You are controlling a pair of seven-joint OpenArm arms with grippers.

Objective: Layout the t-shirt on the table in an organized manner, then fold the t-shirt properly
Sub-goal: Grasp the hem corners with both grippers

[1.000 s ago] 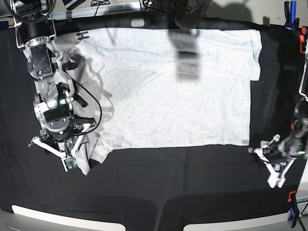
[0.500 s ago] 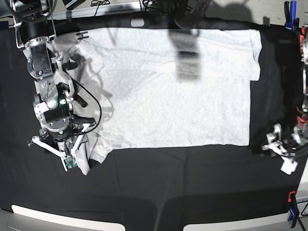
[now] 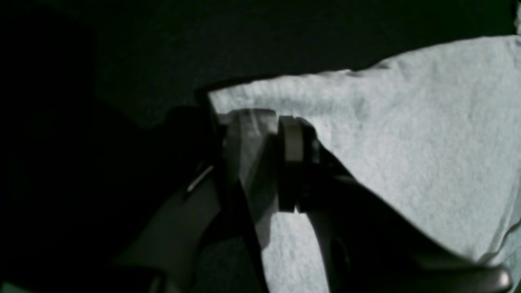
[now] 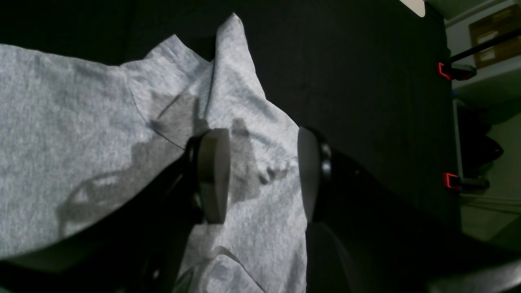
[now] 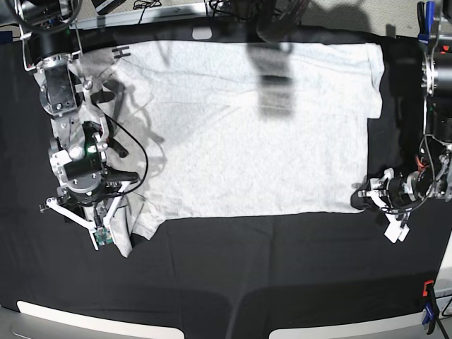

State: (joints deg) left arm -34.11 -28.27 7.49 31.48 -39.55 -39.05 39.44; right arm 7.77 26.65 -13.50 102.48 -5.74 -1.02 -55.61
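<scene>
The t-shirt [image 5: 247, 134] lies spread flat, light grey, on the black table [image 5: 247, 268]. My right gripper [image 5: 109, 219] hangs over the bunched sleeve at the shirt's lower left. In the right wrist view it [image 4: 260, 175] stands open, with rumpled sleeve cloth [image 4: 244, 122] under the gap between its pads. My left gripper [image 5: 364, 198] is at the shirt's lower right corner. In the left wrist view its jaws [image 3: 276, 134] stand narrowly apart just inside that corner of the t-shirt [image 3: 407, 142], low on the cloth.
An orange clamp [image 5: 427, 289] and a blue clamp [image 5: 427, 14] sit on the table's right edge; two orange clamps [image 4: 443, 69] show in the right wrist view. A dark shadow [image 5: 275, 85] crosses the shirt's upper middle. Black cloth [image 3: 244, 40] surrounds the shirt.
My left gripper has swung in from the table's right edge to the shirt's lower right corner. The right arm and the shirt have not moved.
</scene>
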